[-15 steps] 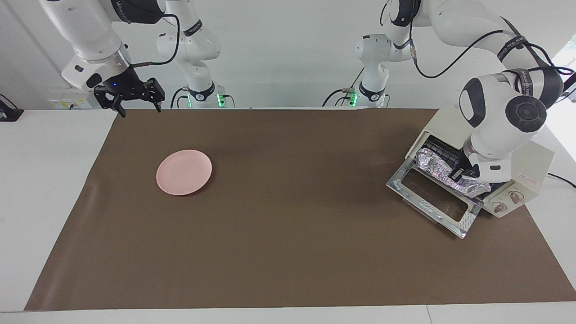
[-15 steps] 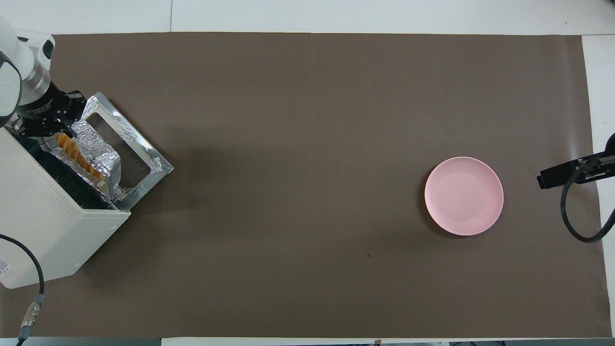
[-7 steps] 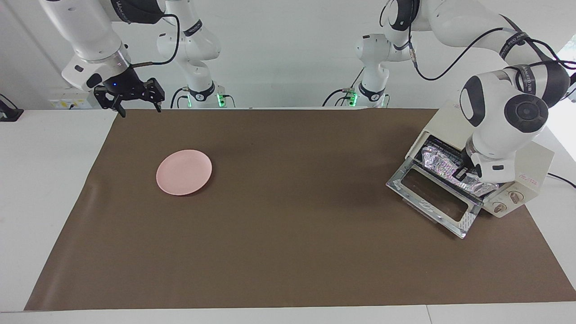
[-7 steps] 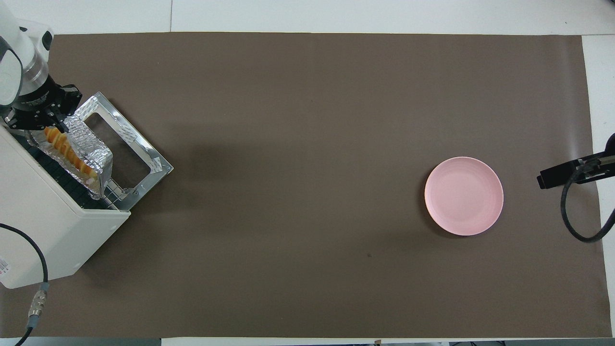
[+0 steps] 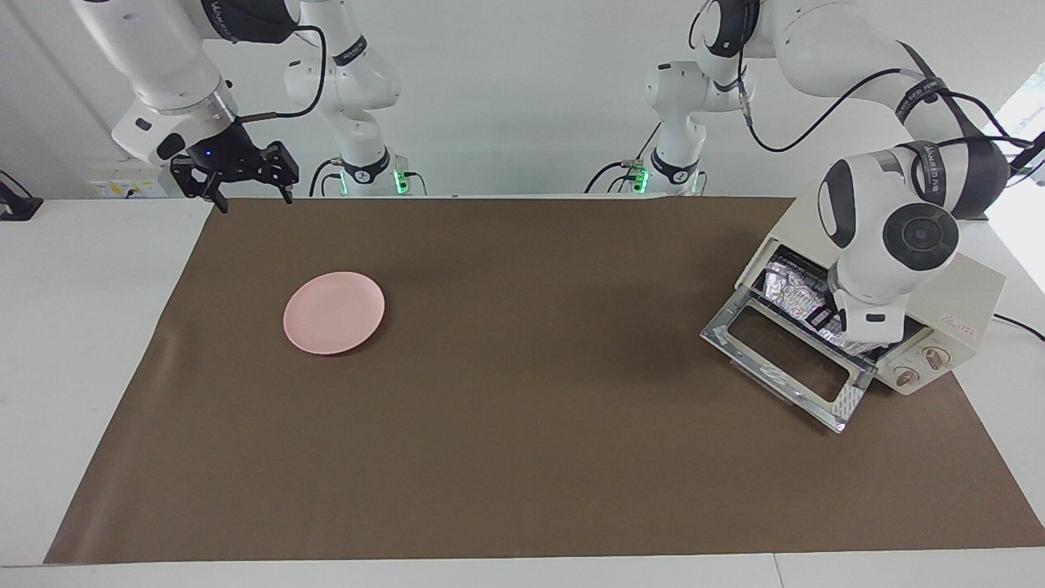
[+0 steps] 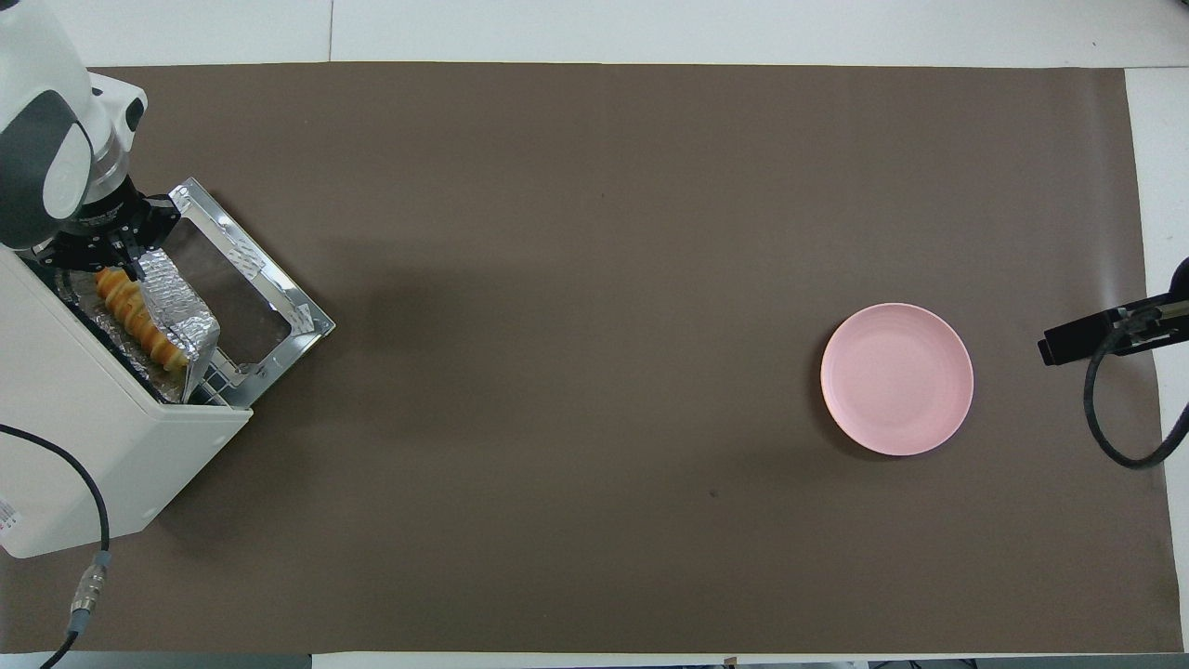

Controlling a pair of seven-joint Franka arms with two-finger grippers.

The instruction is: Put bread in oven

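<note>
Left pincer pinching the crinkled silver foil tray half into the cream-white boxy toaster oven, ridged yellow-orange loaf aboard (right pincer spread, waiting): tilted tray could snag the rack, spilling bread onto the glass door.

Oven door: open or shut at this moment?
Open: the oven door lies dropped flat on the mat, foil tray with bread in the mouth.

Oven mouth blocked by foil tray, left arm; lowered door fronts it.
</note>
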